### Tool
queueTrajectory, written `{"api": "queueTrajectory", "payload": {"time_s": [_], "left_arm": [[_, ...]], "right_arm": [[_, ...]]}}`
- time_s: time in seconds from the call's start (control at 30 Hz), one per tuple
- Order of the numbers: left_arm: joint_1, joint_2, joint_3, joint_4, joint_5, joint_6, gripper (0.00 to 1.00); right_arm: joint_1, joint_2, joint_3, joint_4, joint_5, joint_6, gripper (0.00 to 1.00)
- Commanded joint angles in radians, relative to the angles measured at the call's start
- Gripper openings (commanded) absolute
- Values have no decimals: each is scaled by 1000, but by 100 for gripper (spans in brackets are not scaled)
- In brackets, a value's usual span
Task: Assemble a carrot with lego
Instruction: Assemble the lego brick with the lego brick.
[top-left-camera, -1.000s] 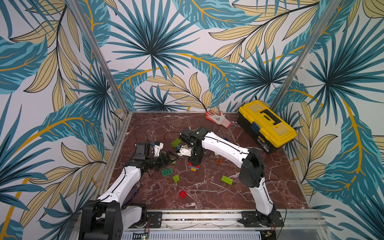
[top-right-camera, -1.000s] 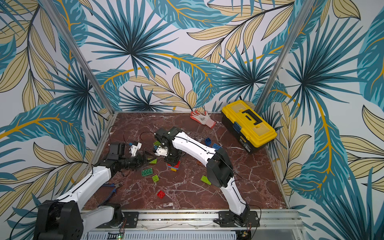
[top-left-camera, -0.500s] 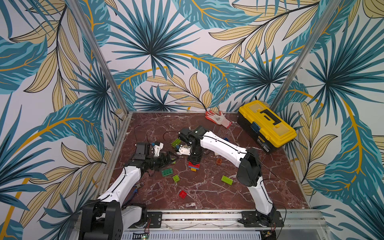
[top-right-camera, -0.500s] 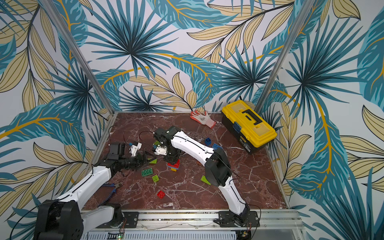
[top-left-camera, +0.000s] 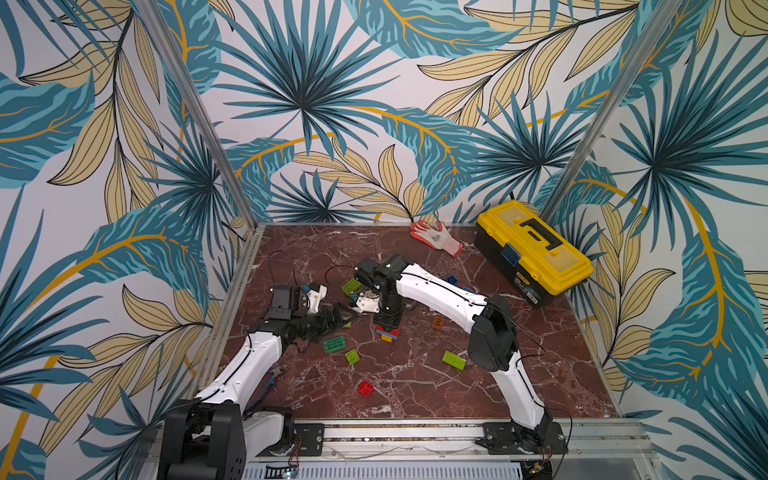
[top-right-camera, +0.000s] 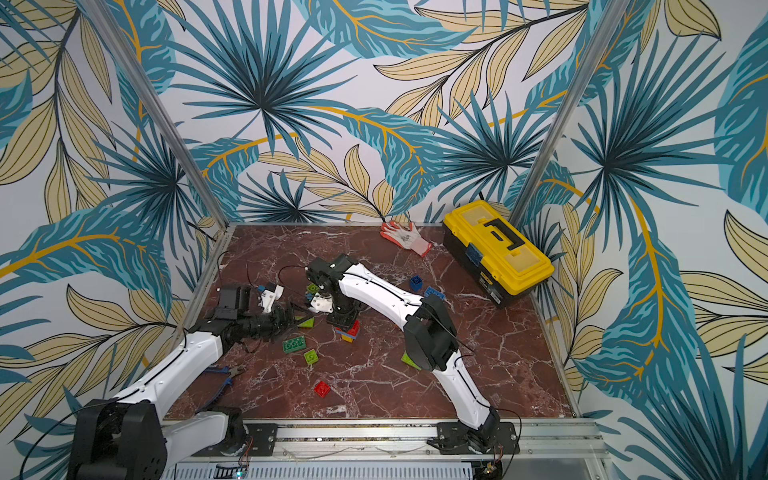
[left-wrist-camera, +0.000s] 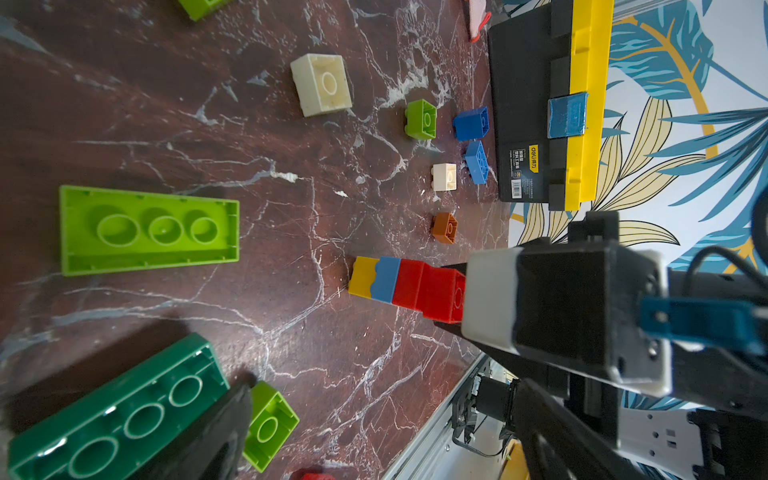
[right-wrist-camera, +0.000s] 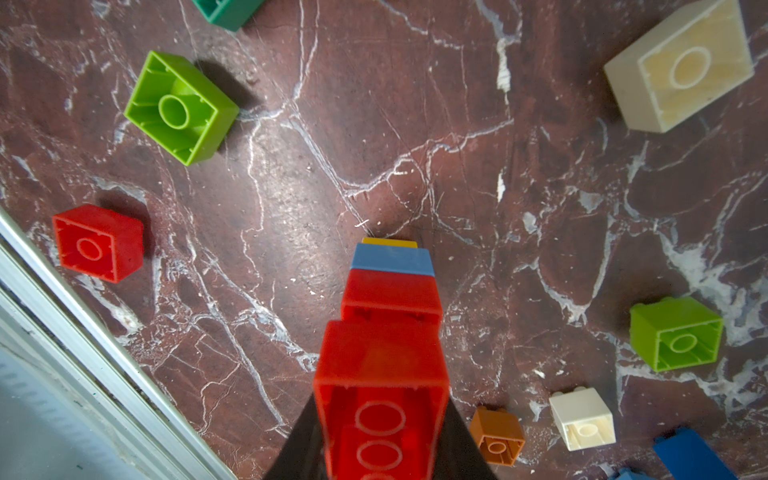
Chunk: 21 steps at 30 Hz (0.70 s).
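The right gripper (top-left-camera: 385, 321) stays clenched on the top red brick (right-wrist-camera: 380, 374) of a small stack (top-left-camera: 389, 333) (red, red, blue, then yellow at the foot), which stands near the middle of the table (top-left-camera: 540, 374), a little left of centre. Since a second ago its elbow has swung slightly leftward; the stack has hardly shifted. The left gripper (top-left-camera: 340, 314) hangs low just left of the stack, jaws spread wide and empty, unmoved, close to the dark green brick (top-left-camera: 334, 344).
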Motion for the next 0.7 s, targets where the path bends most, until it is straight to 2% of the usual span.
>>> {"api": "queueTrajectory", "payload": {"time_s": [0.0,0.67], "left_arm": [[9,4,23,1,4,15,99],[9,-1,21,5,6,13,99]], "right_arm": [[4,25,13,-23,-12,-12,30],[3,84,-5,-47,-20,11,30]]}}
